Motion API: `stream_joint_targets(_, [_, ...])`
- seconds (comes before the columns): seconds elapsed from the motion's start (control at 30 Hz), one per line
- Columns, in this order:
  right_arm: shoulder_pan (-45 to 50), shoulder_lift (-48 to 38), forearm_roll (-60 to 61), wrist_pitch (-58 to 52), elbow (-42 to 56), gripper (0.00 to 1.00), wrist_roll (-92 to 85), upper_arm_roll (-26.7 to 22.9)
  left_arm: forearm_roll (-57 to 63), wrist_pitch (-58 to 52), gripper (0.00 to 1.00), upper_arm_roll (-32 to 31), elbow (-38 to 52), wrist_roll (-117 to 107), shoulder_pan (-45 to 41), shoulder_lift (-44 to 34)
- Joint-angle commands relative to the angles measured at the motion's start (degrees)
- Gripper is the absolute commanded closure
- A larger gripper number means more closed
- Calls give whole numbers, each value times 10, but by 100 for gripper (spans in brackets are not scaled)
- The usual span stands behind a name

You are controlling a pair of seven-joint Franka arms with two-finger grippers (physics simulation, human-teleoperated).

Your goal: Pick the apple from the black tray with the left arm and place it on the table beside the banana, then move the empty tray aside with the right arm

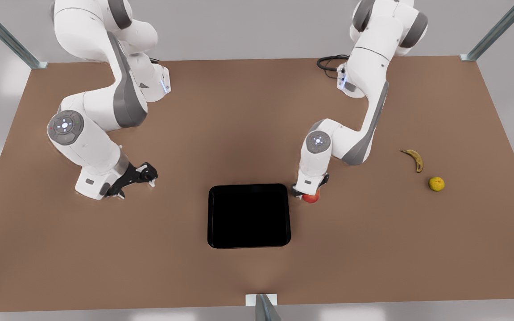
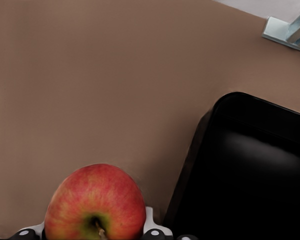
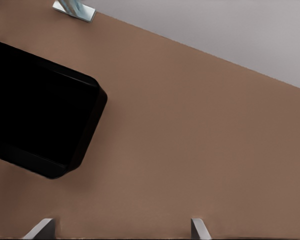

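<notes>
The glossy black, nearly square tray (image 1: 249,216) with rounded corners lies flat on the matte brown worktop (image 1: 373,249), and its shallow well holds nothing. Just beside its far corner on the front view's right, the left gripper (image 1: 309,192) is clamped around the small round red apple (image 1: 311,197) with its yellowish patch, outside the tray's rim; whether the apple touches the worktop cannot be told. The small curved yellow-brown banana (image 1: 414,159) lies well apart towards the front view's right, with a round yellow-orange fruit (image 1: 436,183) near it. The right gripper (image 1: 143,174) waits well above the worktop on the front view's left, fingers spread and empty.
</notes>
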Motion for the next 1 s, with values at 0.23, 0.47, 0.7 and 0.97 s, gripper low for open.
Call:
stream_joint_targets(0.23, [25, 152, 97, -14, 74, 0, 524, 68, -158, 51, 21, 3, -133, 848, 273, -56])
stream_joint_targets(0.47, [19, 198, 67, 108, 82, 0, 501, 67, -153, 65, 0, 9, -107, 906, 325, -14])
stream_joint_targets(0.7, [24, 235, 67, 140, 77, 0, 437, 82, -151, -336, 0, -5, 184, 542, 263, -90])
stream_joint_targets(0.97, [21, 266, 8, 156, 56, 2, 313, 88, -107, -283, 0, -8, 127, 596, 268, -157])
